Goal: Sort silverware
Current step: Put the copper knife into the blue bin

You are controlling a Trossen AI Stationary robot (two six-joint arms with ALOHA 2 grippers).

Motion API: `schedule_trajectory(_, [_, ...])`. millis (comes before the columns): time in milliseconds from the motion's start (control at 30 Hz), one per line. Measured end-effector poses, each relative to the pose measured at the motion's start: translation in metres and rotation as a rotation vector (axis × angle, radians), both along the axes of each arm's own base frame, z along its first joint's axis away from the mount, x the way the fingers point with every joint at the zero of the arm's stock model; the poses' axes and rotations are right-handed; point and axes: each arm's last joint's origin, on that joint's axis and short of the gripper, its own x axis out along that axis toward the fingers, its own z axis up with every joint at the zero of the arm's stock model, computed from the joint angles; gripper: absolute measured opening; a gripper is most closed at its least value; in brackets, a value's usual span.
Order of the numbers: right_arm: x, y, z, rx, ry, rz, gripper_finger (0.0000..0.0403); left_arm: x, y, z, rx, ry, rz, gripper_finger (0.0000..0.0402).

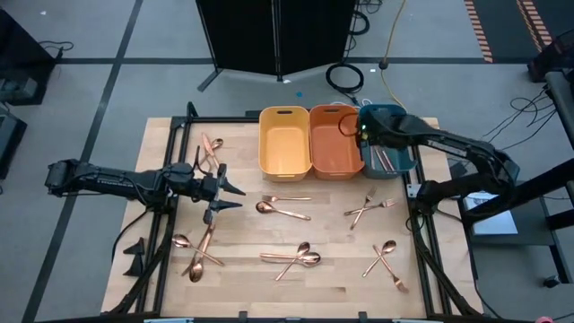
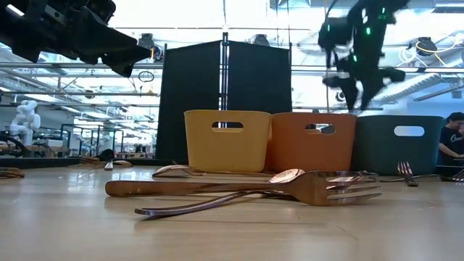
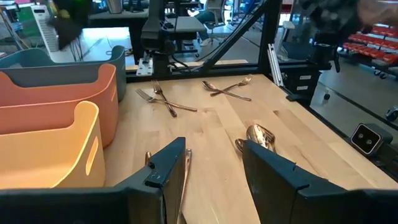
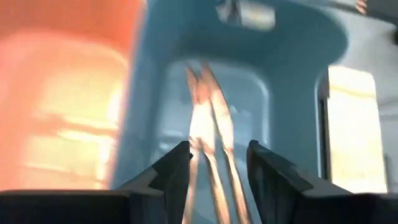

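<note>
Copper silverware lies scattered on the wooden table: spoons (image 1: 211, 148) near the far left, a fork and spoon (image 1: 285, 205) in the middle, crossed forks (image 1: 368, 208), and more spoons (image 1: 197, 251) (image 1: 296, 257) (image 1: 386, 260) toward the near edge. Several slender pieces (image 4: 208, 118) lie on the floor of the teal bin (image 1: 395, 151). My right gripper (image 1: 363, 135) (image 4: 217, 162) hangs open over that bin, above the pieces. My left gripper (image 1: 238, 197) (image 3: 211, 155) is open and raised over the table's left half, holding nothing; a spoon (image 3: 260, 134) lies below and ahead of it.
A yellow bin (image 1: 285, 141), an orange bin (image 1: 334, 141) and the teal bin stand side by side at the far edge. A black metal frame (image 1: 170, 161) borders the table. A black panel (image 2: 225, 101) stands behind the bins. A person (image 2: 453, 138) is beyond the table's right.
</note>
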Motion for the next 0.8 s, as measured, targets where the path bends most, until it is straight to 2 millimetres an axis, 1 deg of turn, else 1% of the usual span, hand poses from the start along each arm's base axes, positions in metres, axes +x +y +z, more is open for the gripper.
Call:
schedule_trajectory(100, [0.008,0.002,0.031,-0.068,-0.12,0.072,0.0145,0.0,0.001,-0.002,-0.001,0.026,0.051,0.0157])
schedule_trajectory(133, [0.012,0.004,0.039,-0.089,-0.167,0.115,0.0144,0.0,0.003,-0.003,-0.016,0.041,0.111,0.0157])
schedule_trajectory(200, [0.024,0.011,0.05,-0.12,-0.254,0.231,0.0144,0.0,0.008,-0.005,-0.034,0.081,0.282,0.0157])
schedule_trajectory(300, [0.045,0.028,0.058,-0.147,-0.368,0.416,0.0144,-0.002,0.015,-0.005,-0.046,0.151,0.526,0.0157])
schedule_trajectory(367, [0.059,0.04,0.059,-0.172,-0.428,0.506,0.0144,-0.004,0.018,-0.006,-0.07,0.186,0.622,0.0157])
schedule_trajectory(533, [0.091,0.069,0.057,-0.215,-0.535,0.659,0.0144,-0.01,0.029,-0.014,-0.135,0.258,0.772,0.0157])
schedule_trajectory(633, [0.109,0.085,0.055,-0.236,-0.584,0.736,0.0144,-0.013,0.04,-0.016,-0.213,0.255,0.874,0.0157])
schedule_trajectory(700, [0.121,0.095,0.049,-0.233,-0.603,0.773,0.0144,-0.015,0.049,-0.013,-0.277,0.256,0.946,0.0157])
schedule_trajectory(800, [0.139,0.111,0.037,-0.224,-0.623,0.823,0.0144,-0.021,0.064,-0.003,-0.316,0.324,1.004,0.0157])
